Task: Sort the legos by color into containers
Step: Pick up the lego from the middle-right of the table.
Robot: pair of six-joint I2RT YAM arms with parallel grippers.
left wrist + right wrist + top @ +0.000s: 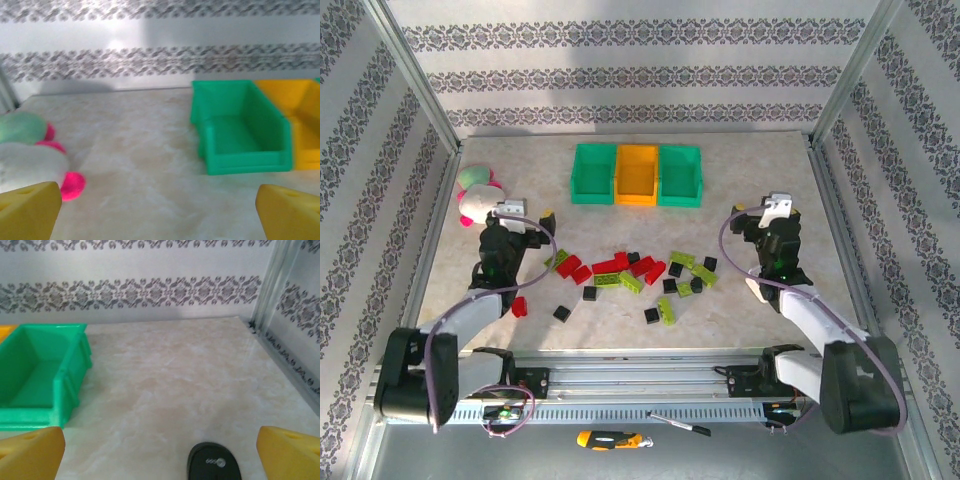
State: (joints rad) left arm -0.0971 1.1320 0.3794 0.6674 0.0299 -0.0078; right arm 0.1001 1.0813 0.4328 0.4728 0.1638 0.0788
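**Desk** (740, 210): pale marbled top, walled on three sides by patterned panels. It carries everything listed below.

**Arms**: a pair, based at the near edge and bent forward on either side of the brick scatter, which leaves the middle open to reach.

**Containers** (637, 198): three open bins joined in a row at the far centre, green, orange, green. They sit well apart from the bricks, and all appear bare inside. Judged to be one bin per colour.

**Plush toy** (475, 195): pink, white and green, at the far left just beyond the left arm. Not part of the sort.

**Left gripper** (160, 217): yellow fingers spread wide, nothing between them. It is raised over bare desk and faces the left green bin.

**Right gripper** (160, 455): fingers likewise spread and unladen. It looks past the right green bin toward the far corner.

**Legos** (630, 272): red, lime and black bricks, mixed, strewn across the mid-desk between the arms. One red brick (519, 306) lies by the left arm. None is binned, so sorting is judged not yet begun.
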